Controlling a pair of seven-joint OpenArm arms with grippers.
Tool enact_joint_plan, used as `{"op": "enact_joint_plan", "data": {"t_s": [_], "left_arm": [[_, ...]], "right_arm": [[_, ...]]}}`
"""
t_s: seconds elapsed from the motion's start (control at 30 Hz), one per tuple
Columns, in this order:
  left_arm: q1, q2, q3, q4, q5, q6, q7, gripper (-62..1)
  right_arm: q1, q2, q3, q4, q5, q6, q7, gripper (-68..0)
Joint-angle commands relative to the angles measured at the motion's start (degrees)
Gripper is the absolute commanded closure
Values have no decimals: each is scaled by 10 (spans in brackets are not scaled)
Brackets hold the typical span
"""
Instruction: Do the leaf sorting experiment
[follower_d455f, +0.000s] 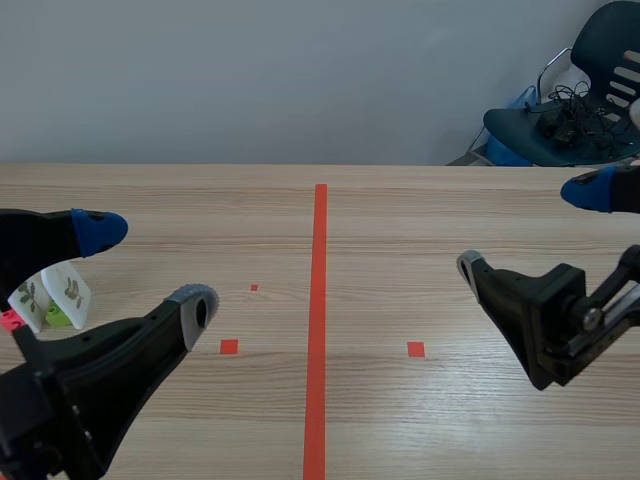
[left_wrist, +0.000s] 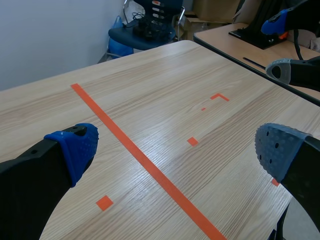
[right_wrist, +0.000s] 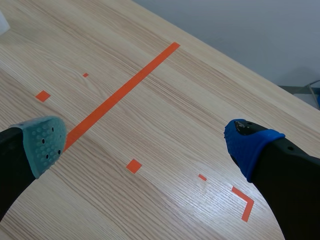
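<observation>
While left end effector (follower_d455f: 148, 268), right end effector (follower_d455f: 527, 228) gape wide, leaf cards (follower_d455f: 52, 292) near left.

Pale wood-grain table (follower_d455f: 430, 220), smooth with slight sheen, soft dotted rubbery tool pads (right_wrist: 45, 142)

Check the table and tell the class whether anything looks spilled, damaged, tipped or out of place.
Nothing stands out. The white leaf cards sit at the left of the table, partly hidden behind the left gripper. Both it and the right gripper are open and hold nothing.
</observation>
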Motion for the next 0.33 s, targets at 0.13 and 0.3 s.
{"op": "enact_joint_plan", "data": {"t_s": [0.13,0.3], "left_arm": [[1,1,-2,2,-4,-2,-8,-623],[1,1,-2,2,-4,-2,-6,-623]], "right_arm": [[5,0,8,6,4,-2,7,-679],[5,0,8,6,4,-2,7,-679]]}}
